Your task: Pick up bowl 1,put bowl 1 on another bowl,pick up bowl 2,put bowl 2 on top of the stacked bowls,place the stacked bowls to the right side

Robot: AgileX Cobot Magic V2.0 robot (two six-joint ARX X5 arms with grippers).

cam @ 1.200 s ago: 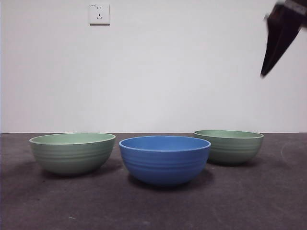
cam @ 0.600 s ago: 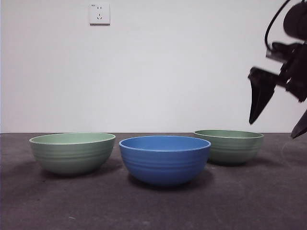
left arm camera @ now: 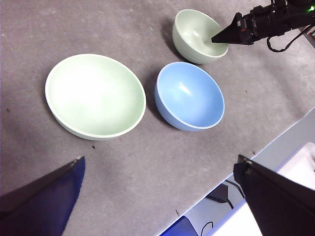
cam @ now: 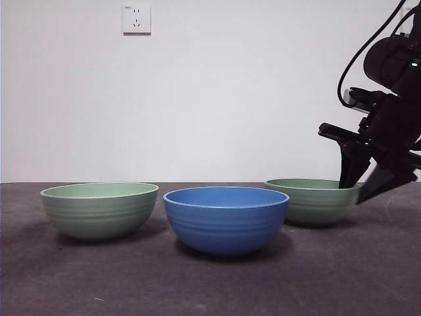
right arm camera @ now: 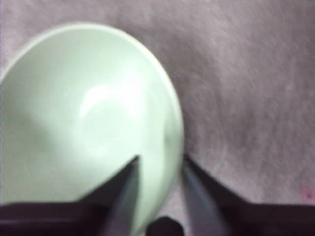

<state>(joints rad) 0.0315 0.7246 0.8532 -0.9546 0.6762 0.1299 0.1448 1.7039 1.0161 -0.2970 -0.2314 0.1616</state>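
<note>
Three ribbed bowls stand on the dark table. The blue bowl (cam: 225, 220) (left arm camera: 191, 96) is nearest the front, in the middle. One pale green bowl (cam: 99, 209) (left arm camera: 96, 93) sits to its left. A second pale green bowl (cam: 314, 201) (left arm camera: 197, 32) (right arm camera: 88, 113) sits behind it on the right. My right gripper (cam: 352, 194) (right arm camera: 161, 158) is closing at this bowl's right rim, one jaw inside the bowl and one outside. High above the table, my left gripper (left arm camera: 160, 162) is open and holds nothing.
A wall socket (cam: 136, 19) is on the white wall behind. The left wrist view shows the table's edge (left arm camera: 290, 142), with a pale floor and cables beyond it. The right arm's cables (cam: 358, 52) loop above the right green bowl.
The right arm has come down from the upper right corner to the right green bowl's rim. The bowls have not moved.
</note>
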